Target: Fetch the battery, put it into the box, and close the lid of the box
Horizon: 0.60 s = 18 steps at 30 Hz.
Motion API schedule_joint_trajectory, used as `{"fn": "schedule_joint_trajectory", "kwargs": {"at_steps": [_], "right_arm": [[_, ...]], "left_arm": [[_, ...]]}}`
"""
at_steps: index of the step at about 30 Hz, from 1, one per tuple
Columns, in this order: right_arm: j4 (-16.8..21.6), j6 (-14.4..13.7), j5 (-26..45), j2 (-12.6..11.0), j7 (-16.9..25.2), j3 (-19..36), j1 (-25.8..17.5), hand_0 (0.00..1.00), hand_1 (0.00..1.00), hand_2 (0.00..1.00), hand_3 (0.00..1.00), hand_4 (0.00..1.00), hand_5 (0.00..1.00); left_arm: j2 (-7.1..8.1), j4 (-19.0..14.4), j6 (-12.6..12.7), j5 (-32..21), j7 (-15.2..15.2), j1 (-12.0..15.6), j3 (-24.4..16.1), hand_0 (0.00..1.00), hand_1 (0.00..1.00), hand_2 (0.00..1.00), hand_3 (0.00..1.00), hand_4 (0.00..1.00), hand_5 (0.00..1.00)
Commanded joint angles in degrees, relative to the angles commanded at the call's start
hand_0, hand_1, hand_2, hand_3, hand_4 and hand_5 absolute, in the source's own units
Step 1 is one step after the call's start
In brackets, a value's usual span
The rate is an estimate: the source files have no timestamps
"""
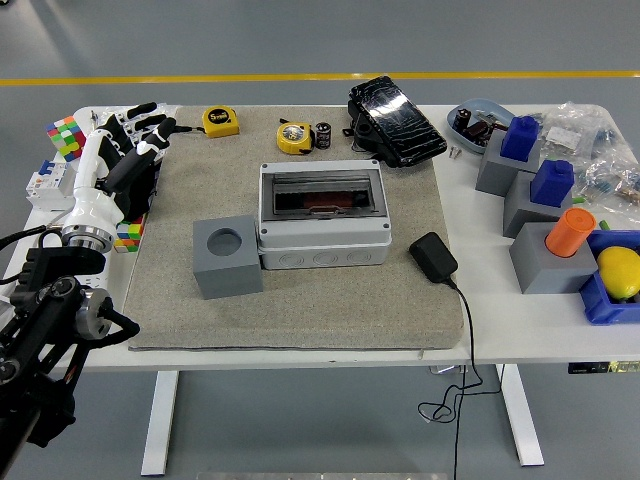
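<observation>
While the left hand (128,135) hovers at nine o'clock with fingers spread and empty, the battery (322,135) stands at twelve o'clock, behind the grey box (322,231). It looks small, rigid, smooth; pinching its sides seems safest.

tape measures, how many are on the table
2: one yellow tape measure near the far edge by the left hand, another just right of it, beside the battery. Clutter at right could hide more.
</observation>
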Motion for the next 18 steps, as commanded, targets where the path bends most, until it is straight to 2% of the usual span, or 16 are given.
{"fn": "schedule_joint_trajectory", "kwargs": {"at_steps": [18], "right_arm": [[0.0, 0.1, 0.0, 0.0, -0.1, 0.1, -0.4, 0.568, 0.595, 0.573, 0.544, 0.919, 0.484]], "left_arm": [[-0.05, -0.4, -0.2, -0.4, 0.3, 0.4, -0.2, 0.574, 0.631, 0.664, 0.662, 0.982, 0.374]]}}
